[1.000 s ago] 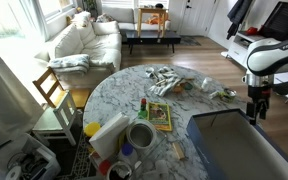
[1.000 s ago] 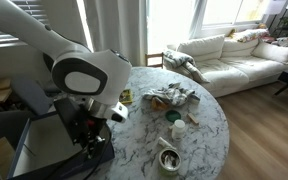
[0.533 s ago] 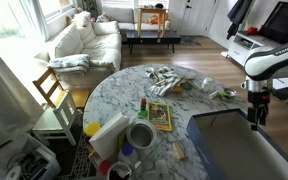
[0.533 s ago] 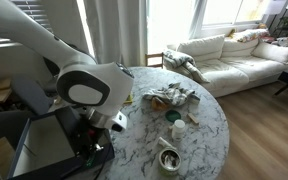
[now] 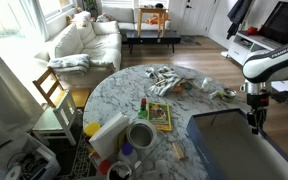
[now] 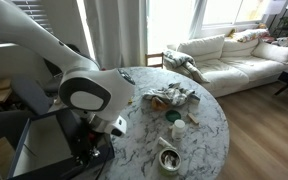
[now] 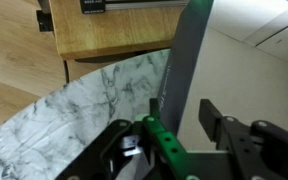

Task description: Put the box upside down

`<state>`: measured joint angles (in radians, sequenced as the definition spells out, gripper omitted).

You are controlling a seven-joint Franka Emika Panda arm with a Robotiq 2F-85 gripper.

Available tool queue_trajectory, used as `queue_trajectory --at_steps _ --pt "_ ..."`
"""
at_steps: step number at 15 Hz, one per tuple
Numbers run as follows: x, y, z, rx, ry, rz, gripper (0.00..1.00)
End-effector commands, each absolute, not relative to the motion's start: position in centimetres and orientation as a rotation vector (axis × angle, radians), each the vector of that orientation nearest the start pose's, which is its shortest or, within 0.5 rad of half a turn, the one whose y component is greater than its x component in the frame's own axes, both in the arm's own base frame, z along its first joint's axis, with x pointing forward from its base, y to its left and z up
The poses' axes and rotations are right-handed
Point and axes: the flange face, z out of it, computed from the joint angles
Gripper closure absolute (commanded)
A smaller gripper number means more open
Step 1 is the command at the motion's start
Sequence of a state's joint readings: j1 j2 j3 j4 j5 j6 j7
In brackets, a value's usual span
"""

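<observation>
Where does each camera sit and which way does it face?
An exterior view: high, facing the sofa across the marble table; arm and hand at right, at the box.
An exterior view: close beside the arm, facing the same sofa.
Wrist view: looks down between the fingers at the box rim.
Both exterior views share table, box, sofa.

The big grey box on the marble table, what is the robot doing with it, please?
The robot arm is working on the large dark grey box, which lies open side up at the edge of the marble table. In the wrist view its hand straddles the box's thin rim, a finger on each side; whether it already pinches is unclear. The box is not yet turned over.
</observation>
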<state>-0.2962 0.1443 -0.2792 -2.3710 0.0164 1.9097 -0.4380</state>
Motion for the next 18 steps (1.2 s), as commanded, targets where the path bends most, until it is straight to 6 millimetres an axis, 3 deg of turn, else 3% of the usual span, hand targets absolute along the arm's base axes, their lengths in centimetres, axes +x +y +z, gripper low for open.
queue_trajectory --at_steps 1,3,11,18 --pt "36.2 -24.0 23.1 -2.779 0.239 0.724 0.85" --pt "36.7 -24.1 23.6 -2.812 0.238 0.734 1.00" --pt "40.1 -23.4 28.3 -3.007 0.193 0.783 0.99" --pt "43.9 -20.7 33.6 -3.365 0.102 0.705 0.99"
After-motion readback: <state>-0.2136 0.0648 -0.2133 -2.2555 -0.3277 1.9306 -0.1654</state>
